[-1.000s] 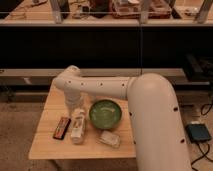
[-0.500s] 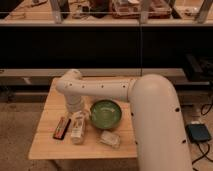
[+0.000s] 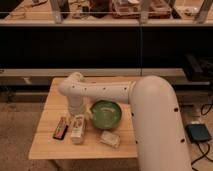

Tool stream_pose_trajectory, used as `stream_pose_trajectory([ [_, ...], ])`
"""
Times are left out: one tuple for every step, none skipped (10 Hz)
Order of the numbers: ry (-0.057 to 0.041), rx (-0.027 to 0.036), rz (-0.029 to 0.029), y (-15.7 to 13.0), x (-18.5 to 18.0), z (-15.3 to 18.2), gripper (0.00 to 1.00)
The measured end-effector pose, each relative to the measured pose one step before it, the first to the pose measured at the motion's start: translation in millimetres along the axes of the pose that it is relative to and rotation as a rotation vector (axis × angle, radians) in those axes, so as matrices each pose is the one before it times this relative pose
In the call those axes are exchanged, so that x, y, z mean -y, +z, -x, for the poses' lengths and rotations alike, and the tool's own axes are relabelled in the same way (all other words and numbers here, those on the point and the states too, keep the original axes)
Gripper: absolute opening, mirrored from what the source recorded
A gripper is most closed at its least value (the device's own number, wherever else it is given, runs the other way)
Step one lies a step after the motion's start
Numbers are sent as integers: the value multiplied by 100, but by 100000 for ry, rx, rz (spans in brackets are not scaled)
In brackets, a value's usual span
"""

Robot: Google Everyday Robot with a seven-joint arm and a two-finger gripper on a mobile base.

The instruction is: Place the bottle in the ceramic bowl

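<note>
The bottle (image 3: 77, 129), small and white with a pale label, lies on its side on the wooden table (image 3: 50, 147), just left of the green ceramic bowl (image 3: 106, 114). My gripper (image 3: 76, 111) points down from the white arm (image 3: 105, 91) and hangs right over the bottle's far end, close to the bowl's left rim. Its jaws stand open and hold nothing. The arm's wrist hides the bottle's cap end. The bowl looks empty.
A flat black and red bar (image 3: 61, 127) lies left of the bottle. A whitish lumpy packet (image 3: 109, 138) sits in front of the bowl. Behind the table runs a dark shelf unit (image 3: 100, 45). A dark box (image 3: 199, 133) lies on the floor at right.
The arm's wrist has moved down and slightly right, bringing the gripper lower over the bottle. The bottle, the bowl and the other items have not moved.
</note>
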Motion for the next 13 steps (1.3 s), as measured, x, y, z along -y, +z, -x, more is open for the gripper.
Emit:
stream_pose_trajectory([
  [-1330, 818, 513, 193, 233, -7, 74],
  [-752, 621, 296, 136, 96, 2, 74],
  [-489, 543, 224, 82, -16, -31, 74],
  [-855, 384, 402, -22, 83, -112, 74],
  [-629, 32, 547, -47, 90, -87, 74],
  [-762, -479, 1071, -170, 75, -203, 74],
  [-469, -1866, 1897, -425, -264, -437, 74],
  [-115, -1393, 923, -354, -204, -290, 74],
  [17, -848, -514, -133, 160, -148, 74],
  [-322, -474, -1074, -66, 418, -2, 74],
  [-612, -53, -920, 20, 502, 84, 74],
  [-377, -279, -1095, 36, 405, 5, 74],
  [-559, -6, -963, 44, 215, 92, 74],
])
